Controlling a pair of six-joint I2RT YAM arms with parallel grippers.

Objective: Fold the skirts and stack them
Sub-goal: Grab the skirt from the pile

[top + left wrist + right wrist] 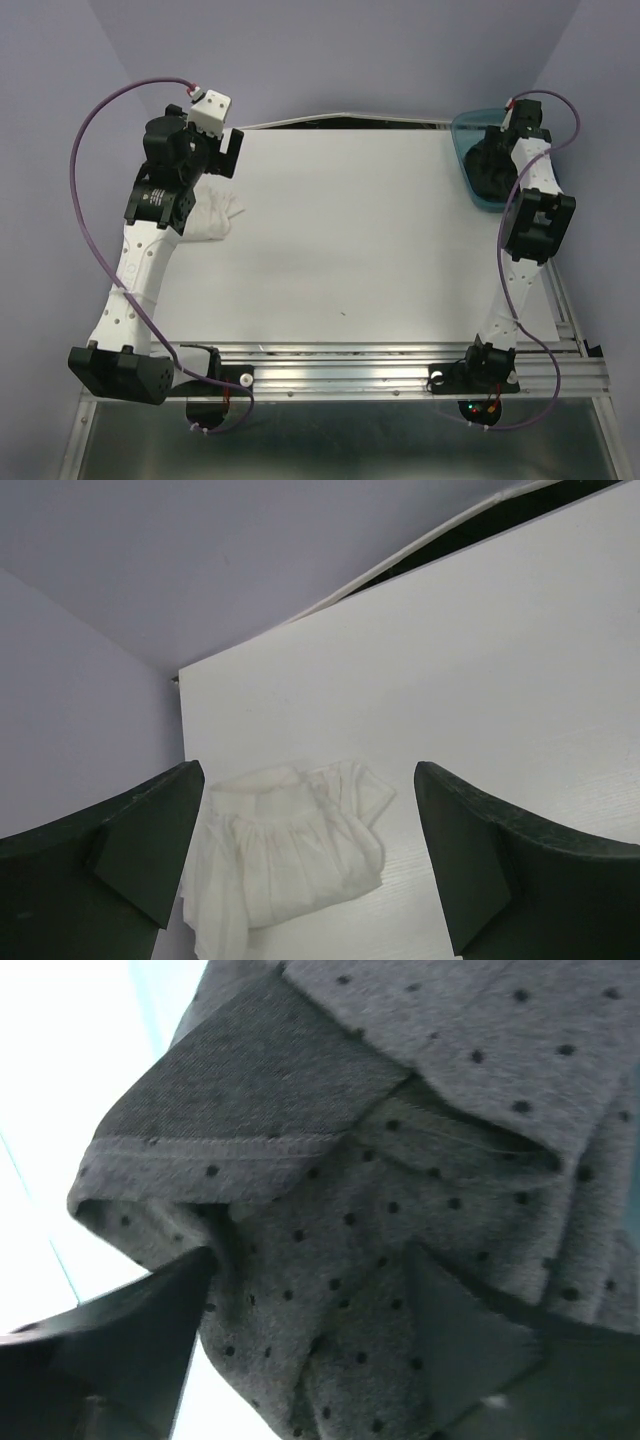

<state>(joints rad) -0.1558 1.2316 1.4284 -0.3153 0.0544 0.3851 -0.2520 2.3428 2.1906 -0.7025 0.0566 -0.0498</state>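
The white ruffled skirt (216, 216) lies bunched at the table's left edge, partly under my left arm. In the left wrist view the white skirt (285, 850) sits below and between the wide-apart fingers of my left gripper (307, 775), which hangs open above it, touching nothing. The dark dotted skirt (489, 172) is piled in the teal bin (463, 127) at the far right. My right gripper (493, 148) reaches down into that bin. Up close, the right gripper (310, 1260) stands open with a bunch of the dotted skirt (450, 1080) between its fingers (130, 1330).
The white table (350, 230) stretches between the two arms. A dark gap runs along the table's far edge (350, 122). Lilac walls close in the back and both sides. Purple cables loop off each arm.
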